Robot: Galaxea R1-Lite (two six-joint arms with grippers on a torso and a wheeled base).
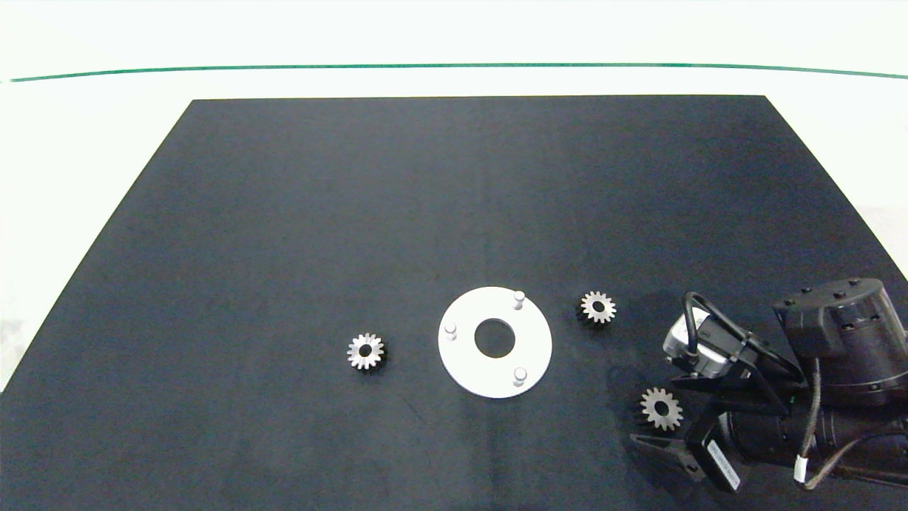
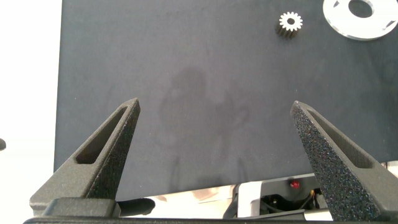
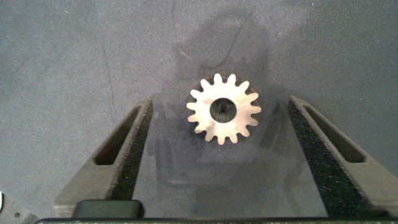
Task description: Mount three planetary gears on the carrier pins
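The right gripper (image 3: pixel 217 155) is low over the dark mat (image 1: pixel 284 234) at the near right of the table, its two fingers spread wide and holding nothing. One planetary gear (image 3: pixel 224 109) lies flat on the mat in the gap between those fingers, out toward their tips and clear of both pads; in the head view this same gear (image 1: pixel 661 409) sits just off the front of the right arm. Whether the fingertips touch the mat cannot be told from these views.

A second gear (image 1: pixel 598 307) lies flat on the mat farther out from the right gripper, between it and the white disc (image 1: pixel 468 351). The disc rests flat beyond that gear, and its three carrier pins (image 1: pixel 519 298) stand upright around the large centre hole, all of them bare. The third gear (image 1: pixel 366 350) lies on the far side of the disc from the right gripper, well apart from it.

The left gripper (image 2: pixel 214 162) hangs above the mat edge with its fingers wide apart and empty. Ahead of it, well beyond the fingertips, are the third gear (image 2: pixel 290 23) and part of the disc (image 2: pixel 336 18).
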